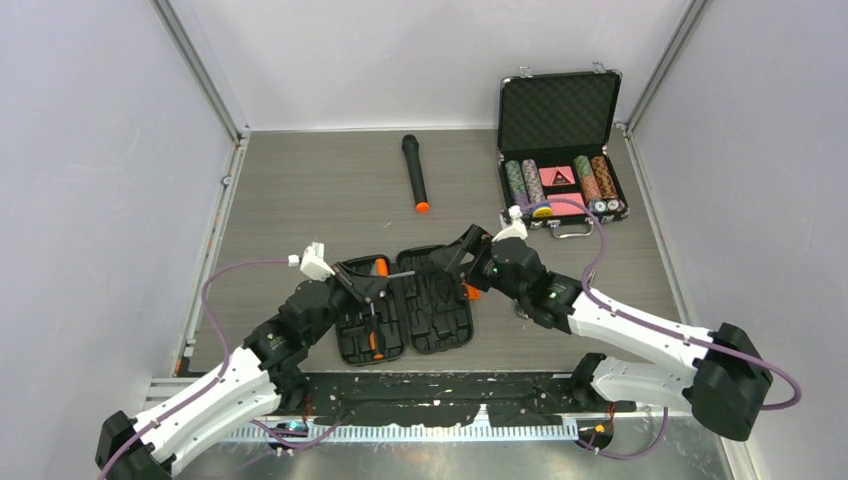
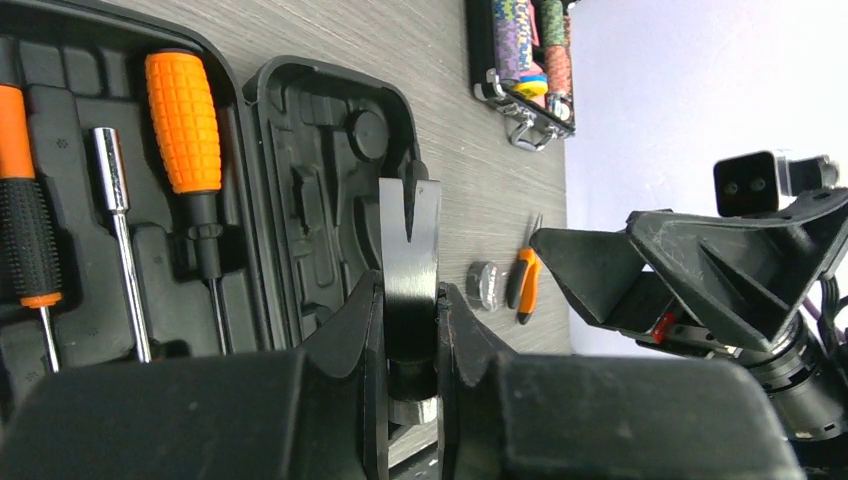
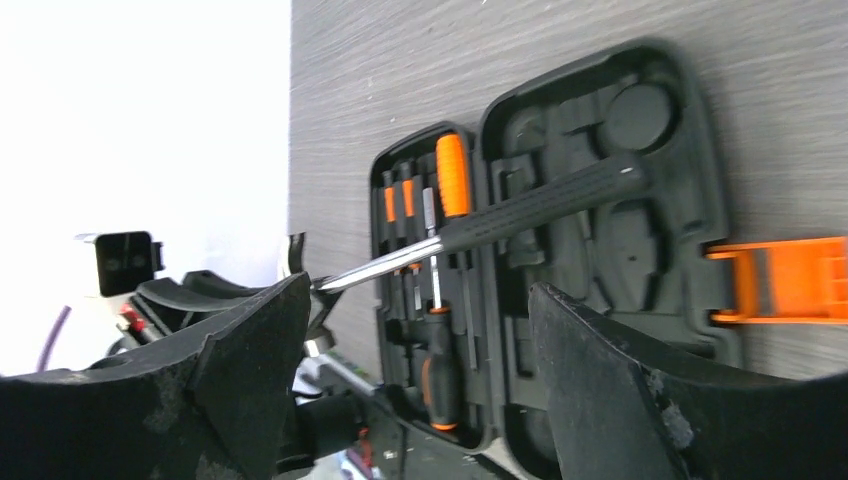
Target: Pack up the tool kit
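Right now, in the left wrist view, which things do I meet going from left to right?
Black-and-orange screwdriver → metal socket driver → orange-handled screwdriver → hammer → small silver piece → small orange-handled tool.

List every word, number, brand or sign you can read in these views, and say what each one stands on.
No text can be read in any view.
The pink card in the poker chip case: a dark triangle mark, too small to read.
The chips: coloured patterns only, no legible numbers.
The tool kit and the hammer: no label or brand shows.
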Robot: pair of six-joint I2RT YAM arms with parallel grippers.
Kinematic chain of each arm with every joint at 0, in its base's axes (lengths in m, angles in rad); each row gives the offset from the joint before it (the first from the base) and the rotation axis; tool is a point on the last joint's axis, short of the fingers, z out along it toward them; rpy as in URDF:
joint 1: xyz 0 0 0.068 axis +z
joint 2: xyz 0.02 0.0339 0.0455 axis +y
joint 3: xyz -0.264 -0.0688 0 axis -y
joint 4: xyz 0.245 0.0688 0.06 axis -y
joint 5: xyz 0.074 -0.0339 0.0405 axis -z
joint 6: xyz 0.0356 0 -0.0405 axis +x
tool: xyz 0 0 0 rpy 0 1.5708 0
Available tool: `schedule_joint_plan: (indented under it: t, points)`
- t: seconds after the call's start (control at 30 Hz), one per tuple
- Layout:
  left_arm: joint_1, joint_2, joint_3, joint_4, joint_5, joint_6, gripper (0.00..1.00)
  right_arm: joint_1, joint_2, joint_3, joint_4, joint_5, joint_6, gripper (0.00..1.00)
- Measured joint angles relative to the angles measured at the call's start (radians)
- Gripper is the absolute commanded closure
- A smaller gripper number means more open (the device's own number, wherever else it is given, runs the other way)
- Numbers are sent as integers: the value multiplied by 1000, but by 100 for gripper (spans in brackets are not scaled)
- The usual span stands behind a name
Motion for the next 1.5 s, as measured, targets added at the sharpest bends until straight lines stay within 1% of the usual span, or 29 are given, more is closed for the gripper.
schedule_joint_plan:
  t: [0.23,0.4,0.63,0.77,0.9,1.07,1.13,1.2,1.27,1.3,1.47,1.5]
  points:
    - [-3,48,0,64,14,81,100,-26,155,18,106,-170,214,17]
    - [-6,50,0,121,16,184,100,-33,236,58,112,-245,332,21]
    - [-15,50,0,187,28,359,100,-32,314,161,89,-301,435,24]
    - [-23,56,0,229,38,439,100,-27,332,220,64,-304,475,30]
    - [-35,56,0,264,35,493,100,-12,339,247,48,-300,519,33]
    - [-48,52,-9,307,2,526,100,14,348,257,8,-279,570,34]
    - [-51,47,-17,322,-19,537,100,28,348,257,-16,-257,593,36]
    - [-51,45,-21,334,-37,544,100,35,348,257,-32,-232,616,39]
    - [-53,45,-23,348,-48,547,100,40,348,257,-40,-211,639,45]
    - [-56,45,-23,355,-52,549,100,41,349,257,-40,-202,650,47]
    - [-66,50,-33,391,-65,560,100,40,372,257,-5,-168,701,57]
    - [-69,50,-36,393,-69,561,100,40,380,257,2,-163,707,58]
